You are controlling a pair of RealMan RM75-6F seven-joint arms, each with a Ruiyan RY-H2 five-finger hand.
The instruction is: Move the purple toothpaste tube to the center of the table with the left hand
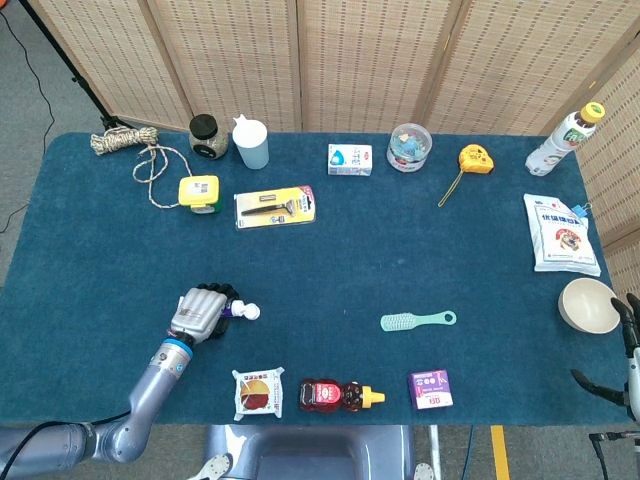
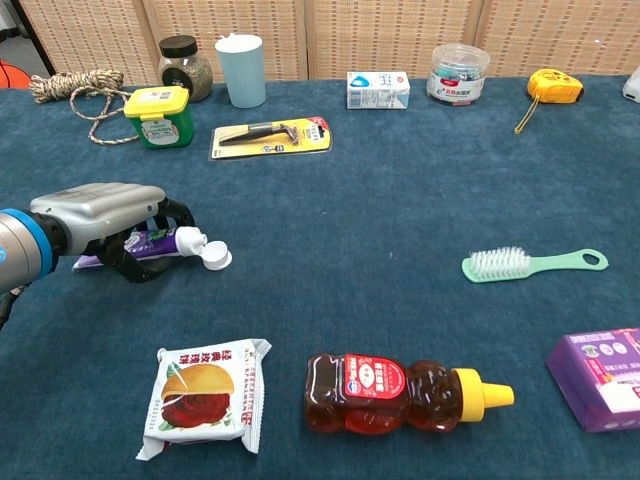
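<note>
The purple toothpaste tube (image 2: 160,240) with a white cap (image 2: 213,257) lies at the left front of the blue table (image 1: 330,250). My left hand (image 2: 100,215) covers its body, with the fingers (image 2: 178,215) curled down around it, so most of the tube is hidden. In the head view the same left hand (image 1: 198,313) sits over the tube (image 1: 234,310), and only the cap end sticks out to the right. My right hand (image 1: 628,345) hangs at the table's right front corner, fingers apart and holding nothing.
A snack packet (image 2: 205,395) and a honey bear bottle (image 2: 400,392) lie near the front edge. A green brush (image 2: 530,264) and a purple box (image 2: 600,378) sit to the right. A razor pack (image 2: 270,135), a yellow tape measure (image 2: 158,115) and a cup (image 2: 243,68) stand further back. A bowl (image 1: 588,305) is beside my right hand.
</note>
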